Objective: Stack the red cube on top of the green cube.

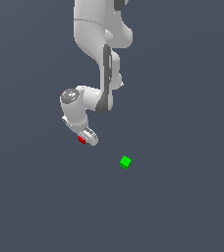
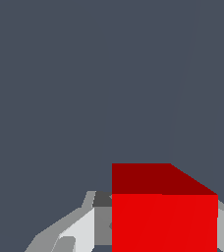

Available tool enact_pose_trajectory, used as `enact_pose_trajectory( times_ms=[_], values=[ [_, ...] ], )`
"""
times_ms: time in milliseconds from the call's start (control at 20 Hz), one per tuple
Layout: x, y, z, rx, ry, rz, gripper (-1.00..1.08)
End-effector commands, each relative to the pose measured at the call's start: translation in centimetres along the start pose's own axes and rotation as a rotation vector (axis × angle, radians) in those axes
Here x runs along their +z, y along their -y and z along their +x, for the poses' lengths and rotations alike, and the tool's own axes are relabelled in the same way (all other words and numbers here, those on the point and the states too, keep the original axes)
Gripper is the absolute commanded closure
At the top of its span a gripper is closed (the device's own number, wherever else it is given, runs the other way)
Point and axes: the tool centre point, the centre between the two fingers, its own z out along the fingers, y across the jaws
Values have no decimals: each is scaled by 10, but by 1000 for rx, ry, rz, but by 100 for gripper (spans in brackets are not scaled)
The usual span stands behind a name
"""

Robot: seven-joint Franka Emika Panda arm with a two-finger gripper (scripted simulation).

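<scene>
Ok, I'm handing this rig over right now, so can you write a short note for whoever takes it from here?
Gripper: shut on the small bright red cube, which sits between its fingers; whether it is lifted off the floor cannot be told.
Small bright green cube: alone on the grey floor, apart from the gripper, lower and toward the exterior view's right of it. Nothing on top of it.
Done: red cube grasped.
Left: carry it over the green cube, set it squarely on top, release.

Red cube (image 1: pixel 81 140) btwn gripper (image 1: pixel 84 138) fingers, green cube (image 1: pixel 125 162) apart.
</scene>
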Motion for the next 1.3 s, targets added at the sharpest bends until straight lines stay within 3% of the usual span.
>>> enact_pose_trajectory(
  times_ms=[0, 650, 1250],
  values=[
    [-9, 0, 0, 0, -1, 1, 108],
    [-85, -1, 0, 1, -1, 0, 108],
    [-92, 0, 1, 0, -2, 0, 108]
  ],
)
